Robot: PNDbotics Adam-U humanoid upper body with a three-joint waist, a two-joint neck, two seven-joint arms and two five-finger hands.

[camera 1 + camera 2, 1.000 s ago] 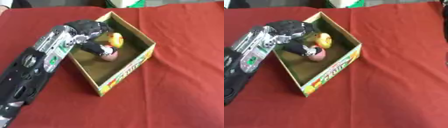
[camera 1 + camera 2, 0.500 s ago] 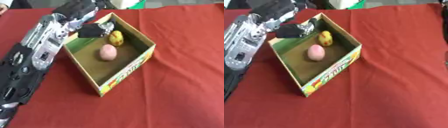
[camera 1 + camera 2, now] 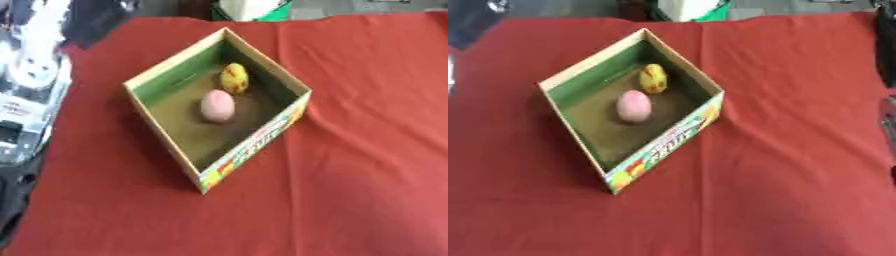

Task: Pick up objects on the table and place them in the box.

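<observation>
An open cardboard box (image 3: pixel 257 143) with a colourful printed front wall sits askew on the red tablecloth. A pink egg-shaped object (image 3: pixel 217 105) lies on its floor, and a yellow one (image 3: pixel 234 78) lies beside it near the far corner. My left arm (image 3: pixel 31 85) is a blur along the left edge, and its dark hand (image 3: pixel 94 20) is raised beyond the box's left corner, away from it, holding nothing that I can make out. A dark part of my right hand (image 3: pixel 885 50) shows at the right edge, far from the box.
A white and green thing (image 3: pixel 250 8) stands past the table's far edge. Red cloth (image 3: pixel 798 165) stretches to the right of and in front of the box.
My left hand has risen out of the box and swung back to the upper left. The pink object stays on the box floor beside the yellow one.
</observation>
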